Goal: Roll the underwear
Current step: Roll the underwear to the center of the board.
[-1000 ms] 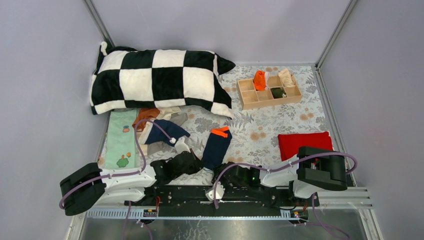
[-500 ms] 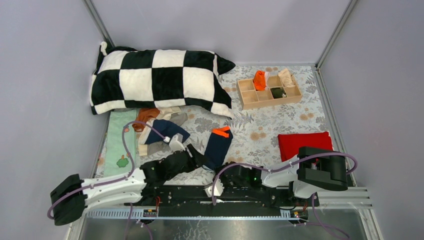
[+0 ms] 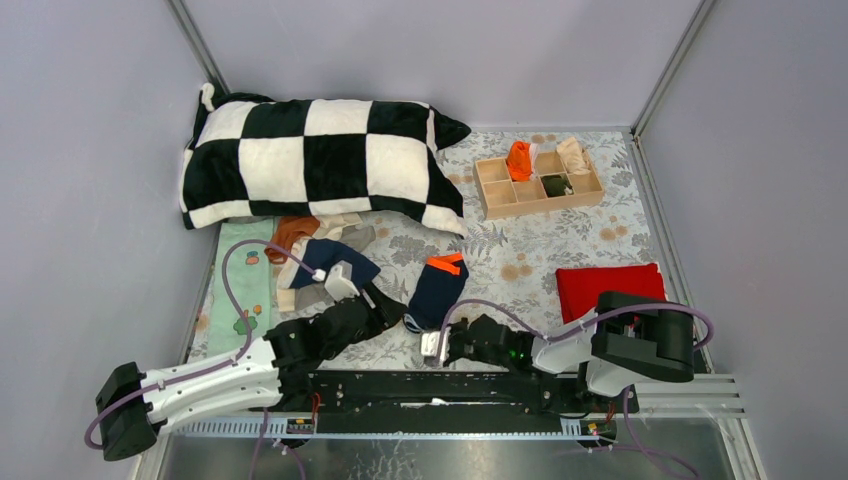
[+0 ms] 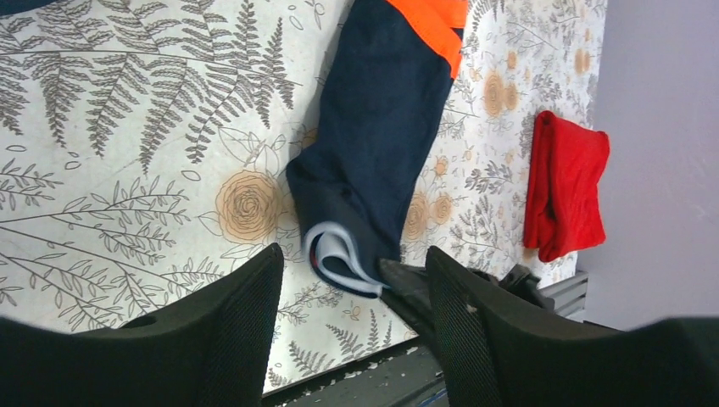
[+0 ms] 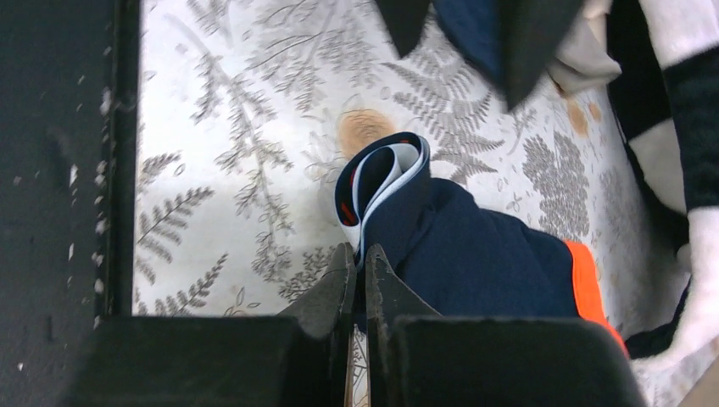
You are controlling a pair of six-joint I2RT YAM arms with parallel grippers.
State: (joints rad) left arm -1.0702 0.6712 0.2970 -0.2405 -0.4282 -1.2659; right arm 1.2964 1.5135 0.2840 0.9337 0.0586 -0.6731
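Note:
A navy underwear with orange trim (image 3: 437,288) lies lengthwise on the floral mat, its near end curled over into a loose fold (image 5: 381,182). My right gripper (image 5: 361,253) is shut on the edge of that folded end. My left gripper (image 4: 354,254) stands open just left of it, one finger on each side of the curled end (image 4: 339,254), not touching. In the top view the left gripper (image 3: 392,312) and right gripper (image 3: 432,335) meet at the cloth's near end. More underwear, rust-brown, navy and beige, lies heaped (image 3: 320,255) to the left.
A checked pillow (image 3: 310,160) fills the back left. A wooden divided box (image 3: 497,196) at the back right holds an orange roll (image 3: 518,160) and other pieces. A folded red cloth (image 3: 610,285) lies right. A green mat (image 3: 240,285) is far left. The black rail (image 3: 400,385) runs along the front.
My left gripper opened and its arm rose away from the navy underwear. My right gripper shut on the near end and pushed it forward, so the cloth lies shorter with a curled end.

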